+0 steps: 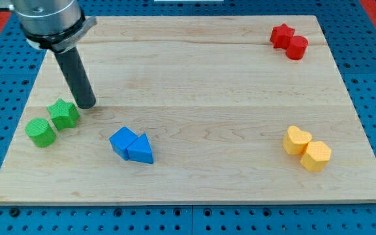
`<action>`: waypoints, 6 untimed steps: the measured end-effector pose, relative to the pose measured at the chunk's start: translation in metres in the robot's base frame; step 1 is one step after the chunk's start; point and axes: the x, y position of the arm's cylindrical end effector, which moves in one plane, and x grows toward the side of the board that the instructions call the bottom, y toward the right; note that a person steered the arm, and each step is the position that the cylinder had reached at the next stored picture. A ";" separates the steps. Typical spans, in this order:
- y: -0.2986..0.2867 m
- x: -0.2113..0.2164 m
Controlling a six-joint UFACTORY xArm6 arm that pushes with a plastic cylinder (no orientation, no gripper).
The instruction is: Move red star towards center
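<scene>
The red star (pixel 281 34) lies near the view's top right corner of the wooden board (pixel 194 78), touching a red cylinder (pixel 297 47) just to its lower right. My tip (pixel 87 104) rests on the board at the view's left, far from the red star, just right of and above the green star (pixel 64 113).
A green cylinder (pixel 40 132) sits at the lower left of the green star. A blue cube (pixel 123 140) and blue triangle (pixel 140 149) touch at the lower middle left. A yellow heart (pixel 297 140) and yellow hexagon (pixel 316 156) sit at the lower right.
</scene>
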 end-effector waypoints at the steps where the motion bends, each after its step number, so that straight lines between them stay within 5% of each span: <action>1: -0.005 0.000; 4: 0.008 -0.006; 6: 0.174 -0.047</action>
